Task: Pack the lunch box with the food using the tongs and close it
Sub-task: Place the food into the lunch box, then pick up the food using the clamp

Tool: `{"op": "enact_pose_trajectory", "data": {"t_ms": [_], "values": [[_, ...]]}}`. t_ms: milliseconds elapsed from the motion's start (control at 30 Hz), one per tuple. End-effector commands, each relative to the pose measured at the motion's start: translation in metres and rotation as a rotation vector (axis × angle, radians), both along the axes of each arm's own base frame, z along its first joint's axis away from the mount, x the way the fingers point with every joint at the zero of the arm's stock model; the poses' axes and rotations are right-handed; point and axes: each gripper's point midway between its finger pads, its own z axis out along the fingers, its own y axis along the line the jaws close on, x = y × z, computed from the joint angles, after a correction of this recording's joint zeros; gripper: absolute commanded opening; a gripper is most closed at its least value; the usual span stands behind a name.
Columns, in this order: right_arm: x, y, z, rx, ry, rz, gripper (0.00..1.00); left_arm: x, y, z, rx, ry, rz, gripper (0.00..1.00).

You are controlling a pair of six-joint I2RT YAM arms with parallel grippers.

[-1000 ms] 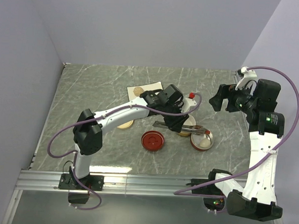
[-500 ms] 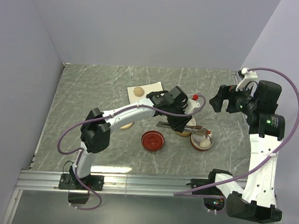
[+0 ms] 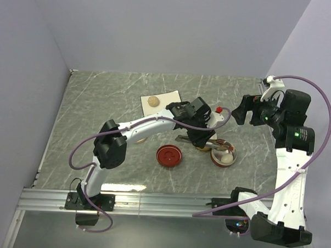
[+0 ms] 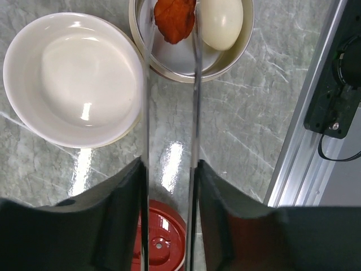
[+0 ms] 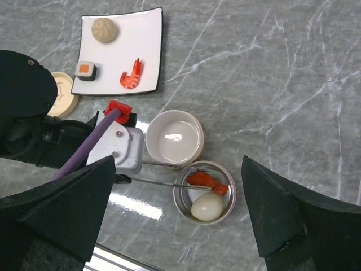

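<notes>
Red-orange chicken drumstick pinched in the tongs [image 4: 145,141] over the steel tin [image 4: 172,59]

The left jaws are partly closed across the two arms of the tongs and squeeze them. The tongs run straight out from the jaws, and the drumstick at their tips hangs over the steel tin toward the tabletop's near right, just beside the white egg [image 4: 221,22] lying in it. Whether the drumstick touches the tin's floor I cannot tell. Letting go looks like the next step. The right jaws stand wide open and empty, raised near the right edge.
</notes>
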Motion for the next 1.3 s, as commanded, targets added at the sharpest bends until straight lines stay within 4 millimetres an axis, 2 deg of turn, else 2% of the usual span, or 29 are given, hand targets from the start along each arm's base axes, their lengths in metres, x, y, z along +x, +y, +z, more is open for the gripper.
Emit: {"op": "enact_pose_trajectory", "data": {"t_ms": [0,200,367,400,467,500,600,700,733,767,900,933,1033,1167,1267], "values": [[0.000,-0.002,0.009,-0.015,-0.044,-0.002,1.00,0.007,-0.013,0.030,-0.069,-0.063,-0.012,0.48],[-0.001,-0.001,0.012,-0.006,-0.046,0.001,1.00,0.010,-0.011,0.048,-0.096,-0.101,0.000,0.60],[0.000,-0.001,0.020,-0.002,-0.060,-0.002,1.00,0.009,-0.005,0.063,-0.115,-0.110,0.015,0.59],[0.000,-0.002,0.021,-0.001,-0.062,-0.007,1.00,0.008,-0.001,0.072,-0.134,-0.115,0.021,0.57],[0.001,-0.002,0.025,0.004,-0.070,-0.004,1.00,0.011,0.009,0.072,-0.131,-0.106,0.036,0.57],[0.001,-0.002,0.026,0.009,-0.070,-0.004,1.00,0.010,0.016,0.083,-0.149,-0.117,0.041,0.56],[0.003,-0.002,0.032,0.016,-0.080,-0.007,1.00,0.014,0.039,0.092,-0.156,-0.123,0.071,0.56],[0.004,-0.001,0.035,0.026,-0.084,-0.002,1.00,0.024,0.068,0.097,-0.153,-0.124,0.122,0.56],[0.005,-0.001,0.035,0.030,-0.081,0.000,1.00,0.036,0.082,0.097,-0.152,-0.123,0.159,0.56],[0.005,-0.002,0.034,0.030,-0.080,-0.003,1.00,0.039,0.093,0.098,-0.153,-0.119,0.186,0.56],[0.006,-0.002,0.030,0.032,-0.070,-0.001,1.00,0.076,0.145,0.092,-0.119,-0.105,0.320,0.57],[0.006,-0.001,0.029,0.034,-0.067,0.002,1.00,0.091,0.164,0.089,-0.104,-0.103,0.378,0.57],[0.006,0.000,0.026,0.037,-0.061,0.005,1.00,0.109,0.195,0.073,-0.053,-0.069,0.497,0.56],[0.007,-0.001,0.024,0.040,-0.054,0.001,1.00,0.123,0.208,0.054,-0.018,-0.055,0.592,0.56],[0.007,-0.002,0.024,0.034,-0.054,-0.002,1.00,0.132,0.205,0.045,-0.014,-0.013,0.656,0.55]]}}
